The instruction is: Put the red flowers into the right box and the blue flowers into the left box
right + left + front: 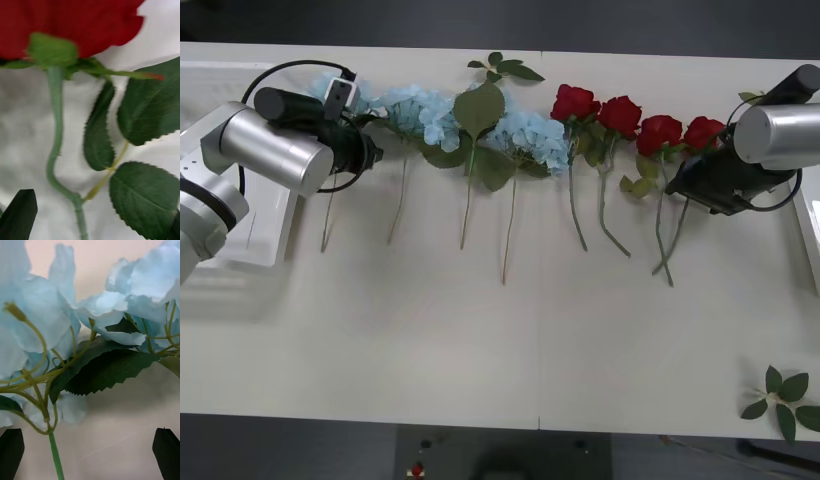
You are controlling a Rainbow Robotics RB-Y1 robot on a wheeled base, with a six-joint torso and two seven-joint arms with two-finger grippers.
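Front view, surface (pixel 510 350): white, with every flower lying in one row across its far half, blooms away from the robot, stems toward it.
Left box (pixel 265 235): white tray at the surface's left edge, partly under the left arm; what shows of it holds nothing.
Right box (pixel 810 225): a white sliver at the surface's right edge; contents cannot be told.
Blue flowers (pixel 525 140): three clusters are plain in the left half of the surface, with a fourth patch of pale blue showing behind the left claw; four stems trail toward the robot. None is in a box.
Red flowers (pixel 620 115): four blooms counted, side by side right of the blue ones, none in a box.
Leaf sprigs: one (pixel 502 68) at the surface's far edge, one (pixel 783 398) at its near right corner.
Left claw (pixel 370 152): at the leftmost blue flowers; in the left wrist view its dark fingertips (pixel 167 452) stand apart at the two corners, a blue cluster (pixel 56 326) and a green leaf between and beyond them.
Right claw (pixel 680 185): over the rightmost rose's stem; in the right wrist view two dark fingertips show, wide apart, the right one only just at the edge; a red bloom (pixel 75 22) with its stem and leaves is close before it.
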